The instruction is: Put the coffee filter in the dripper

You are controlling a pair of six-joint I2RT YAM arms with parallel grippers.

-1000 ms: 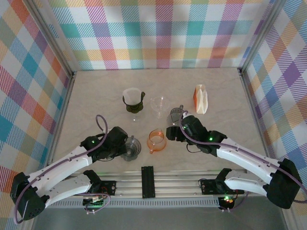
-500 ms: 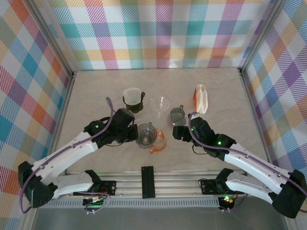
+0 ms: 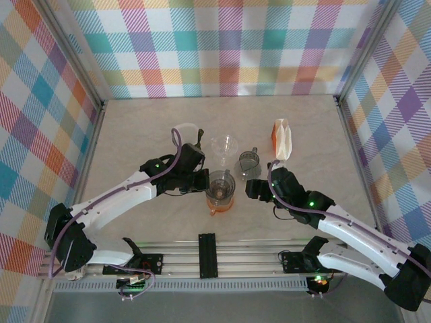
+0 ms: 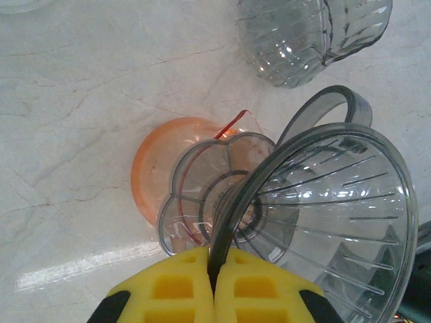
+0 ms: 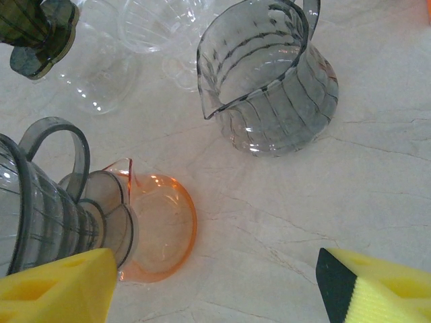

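The left gripper (image 4: 214,286), pads clamped on the rim of the smoky dripper (image 4: 323,222), has carried it over the orange server (image 4: 151,182). The right gripper (image 5: 215,289) hangs empty, jaws wide apart. The coffee filter (image 3: 190,128), apparently the white paper in the orange holder (image 5: 37,30), is still to fetch.

Two white arms with black joints
The left arm (image 3: 111,205) and right arm (image 3: 350,227) each carry a looping purple cable (image 3: 174,136) and a green light (image 3: 156,163); the jaws wear yellow foam pads (image 4: 172,288) with square recesses and black edging.
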